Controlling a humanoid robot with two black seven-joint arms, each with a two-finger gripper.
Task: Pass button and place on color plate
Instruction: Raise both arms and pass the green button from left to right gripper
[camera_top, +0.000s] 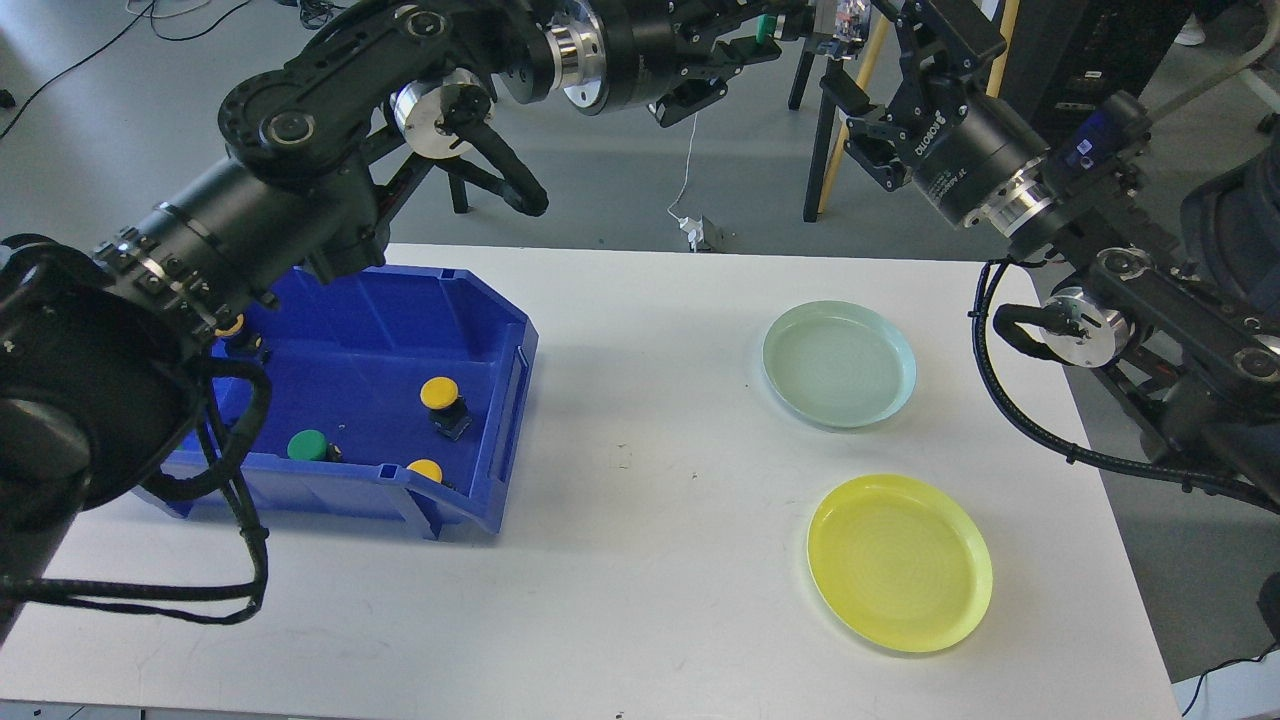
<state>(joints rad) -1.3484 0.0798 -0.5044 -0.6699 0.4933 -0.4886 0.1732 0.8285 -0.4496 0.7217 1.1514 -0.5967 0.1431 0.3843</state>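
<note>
My left gripper is high at the top centre, shut on a green button whose clear body sticks out to the right. My right gripper is open, right next to that body, its fingers on either side of it; I cannot tell if they touch. A pale green plate and a yellow plate lie empty on the right of the white table. The blue bin on the left holds three yellow buttons and a green one.
My left arm's thick links hang over the bin's back left. Black stand legs and a cable are beyond the table's far edge. My right arm's links are off the table's right edge.
</note>
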